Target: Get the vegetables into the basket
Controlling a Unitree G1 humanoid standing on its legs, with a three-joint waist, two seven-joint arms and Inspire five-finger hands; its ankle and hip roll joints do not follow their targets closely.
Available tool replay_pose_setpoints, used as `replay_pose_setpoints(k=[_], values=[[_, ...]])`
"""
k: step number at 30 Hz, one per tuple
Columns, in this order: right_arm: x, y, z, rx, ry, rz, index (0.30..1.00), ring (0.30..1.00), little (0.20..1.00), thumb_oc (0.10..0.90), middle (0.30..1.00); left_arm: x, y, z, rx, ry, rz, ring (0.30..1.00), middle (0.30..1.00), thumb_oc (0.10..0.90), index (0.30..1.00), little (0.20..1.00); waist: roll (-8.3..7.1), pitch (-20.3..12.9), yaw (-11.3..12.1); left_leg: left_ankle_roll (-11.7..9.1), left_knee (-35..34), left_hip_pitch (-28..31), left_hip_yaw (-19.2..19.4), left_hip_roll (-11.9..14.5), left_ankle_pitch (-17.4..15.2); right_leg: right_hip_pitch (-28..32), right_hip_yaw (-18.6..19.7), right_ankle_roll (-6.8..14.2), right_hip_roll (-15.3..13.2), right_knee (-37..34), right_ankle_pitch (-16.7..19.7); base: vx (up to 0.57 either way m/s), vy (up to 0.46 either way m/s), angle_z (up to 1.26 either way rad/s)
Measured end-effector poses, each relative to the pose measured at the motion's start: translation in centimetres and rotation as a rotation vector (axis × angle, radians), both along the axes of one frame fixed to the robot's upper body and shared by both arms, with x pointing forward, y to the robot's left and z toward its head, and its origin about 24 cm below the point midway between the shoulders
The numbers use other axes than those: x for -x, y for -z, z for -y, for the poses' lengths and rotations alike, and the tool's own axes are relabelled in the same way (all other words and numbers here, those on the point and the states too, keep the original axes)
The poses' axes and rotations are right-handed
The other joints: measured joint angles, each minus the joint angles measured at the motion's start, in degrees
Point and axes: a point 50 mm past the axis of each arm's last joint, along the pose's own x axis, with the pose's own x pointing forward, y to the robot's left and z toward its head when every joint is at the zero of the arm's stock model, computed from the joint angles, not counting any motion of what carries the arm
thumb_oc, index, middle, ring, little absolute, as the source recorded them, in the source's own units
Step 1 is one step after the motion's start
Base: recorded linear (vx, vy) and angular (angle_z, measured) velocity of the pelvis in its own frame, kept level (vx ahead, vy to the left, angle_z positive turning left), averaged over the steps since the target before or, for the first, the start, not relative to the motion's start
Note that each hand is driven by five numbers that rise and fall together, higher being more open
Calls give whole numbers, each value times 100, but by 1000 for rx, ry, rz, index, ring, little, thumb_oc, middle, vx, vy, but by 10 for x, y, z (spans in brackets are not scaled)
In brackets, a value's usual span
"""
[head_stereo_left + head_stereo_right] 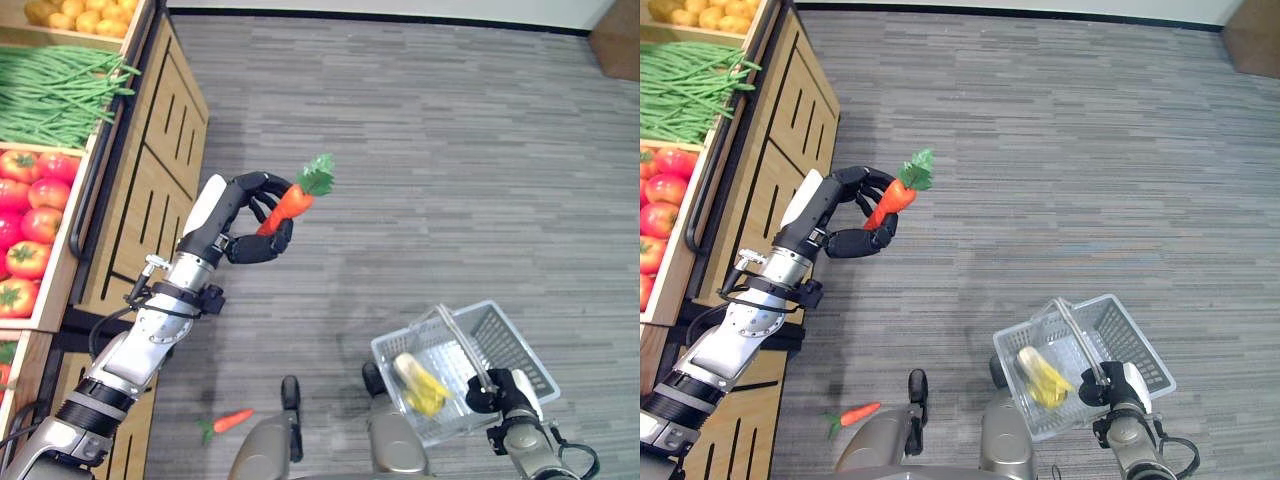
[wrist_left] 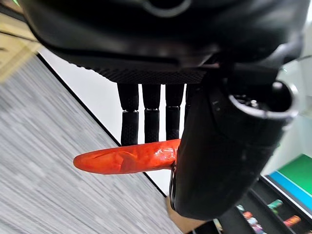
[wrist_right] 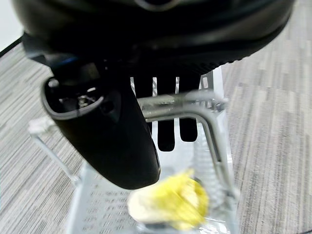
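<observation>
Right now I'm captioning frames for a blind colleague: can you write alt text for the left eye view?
The left hand holds a carrot above grey floor beside a wooden produce stand. The right hand grips the handle of a clear basket holding a yellow vegetable; another carrot lies on the floor.

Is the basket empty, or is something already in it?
Not empty: the basket holds one pale yellow-green vegetable. The right hand grips its handle.

Silver-grey ringed arms end in dark hands [image 1: 250,225], backs white-covered.
</observation>
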Motion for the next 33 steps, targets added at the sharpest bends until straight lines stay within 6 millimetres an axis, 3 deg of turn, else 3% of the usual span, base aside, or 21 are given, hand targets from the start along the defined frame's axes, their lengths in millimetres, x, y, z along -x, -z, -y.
replay_pose_setpoints(k=[1, 4, 5, 7, 9, 11, 14, 23, 27, 29, 33], values=[[-5, -1, -1, -1, -3, 3, 300, 300, 300, 400, 300, 2, 1, -8, 2, -36, -1, 300, 300, 400, 300, 300, -9, 18, 134, 14, -185, 152, 288, 109, 100, -126, -1147, -311, 75, 16, 242, 7, 105, -80], [-8, -1, -2, 1, -13, 1, 300, 300, 300, 400, 300, 5, 3, -15, -2, -65, -12, 300, 300, 400, 300, 300, -26, 15, 195, 105, -281, 352, 648, 154, 36, -4, -1638, -260, 83, -220, 447, 25, 66, -68], [-5, 0, -3, 0, -17, -11, 300, 300, 300, 400, 300, 6, 4, -16, 4, -70, -15, 300, 300, 400, 300, 300, -6, 11, 181, 131, -328, 430, 684, 185, 44, -23, -1781, -294, 67, -37, 211, 45, 13, -39], [5, 3, -1, 4, -5, -36, 300, 300, 300, 400, 300, 7, 5, -16, 25, -80, -12, 300, 300, 400, 300, 300, 18, -38, 186, 56, -380, 537, 722, 264, 28, -10, -1594, -205, -20, 477, -195, 51, 5, -21], [14, 7, -1, 2, -2, -56, 300, 300, 300, 400, 300, 7, 2, -19, 12, -86, -6, 300, 300, 400, 300, 300, -66, -117, 169, -126, -432, 587, 746, 246, 99, 225, -1296, -130, -94, 172, -293, 56, -34, -8], [16, 7, 0, 3, 0, -63, 300, 300, 300, 400, 300, 8, 5, -20, 12, -87, -15, 300, 300, 400, 300, 300, -41, -136, 174, -199, -524, 671, 794, 264, 151, 476, -1305, -192, -13, -266, -224, 35, -59, -16], [12, 6, 1, 5, -5, -55, 300, 300, 300, 400, 300, 11, 11, -19, 0, -65, -52, 300, 300, 400, 300, 300, 125, -233, 107, -343, -603, 768, 814, 472, 201, 677, -1302, -306, 227, -632, -89, 37, -179, -12], [14, -7, 30, 79, 24, -67, 300, 300, 300, 400, 300, 12, 13, -17, -3, -44, -71, 300, 300, 400, 300, 300, 299, -356, 144, -511, -605, 784, 767, 626, 247, 715, -1343, -366, 368, -635, -150, 18, -107, 1], [8, -24, 50, 149, 9, -49, 300, 300, 300, 400, 300, 12, 15, -14, 1, -19, -94, 300, 300, 400, 300, 300, 329, -406, 134, -520, -605, 785, 769, 619, 256, 714, -1328, -370, 368, -664, -149, 9, -67, -1], [-5, -41, 64, 209, -9, -12, 300, 300, 300, 400, 300, 14, 15, -9, 0, 21, -112, 300, 300, 400, 300, 300, 347, -485, 125, -518, -605, 788, 774, 622, 257, 716, -1322, -405, 370, -663, -121, 0, 0, 0], [-28, -69, 73, 316, -135, 46, 300, 300, 300, 400, 300, 18, 14, 0, -4, 86, -123, 300, 300, 400, 300, 300, 355, -495, 122, -517, -605, 806, 795, 615, 261, 722, -1288, -421, 370, -657, -100, 8, -2, -2]])
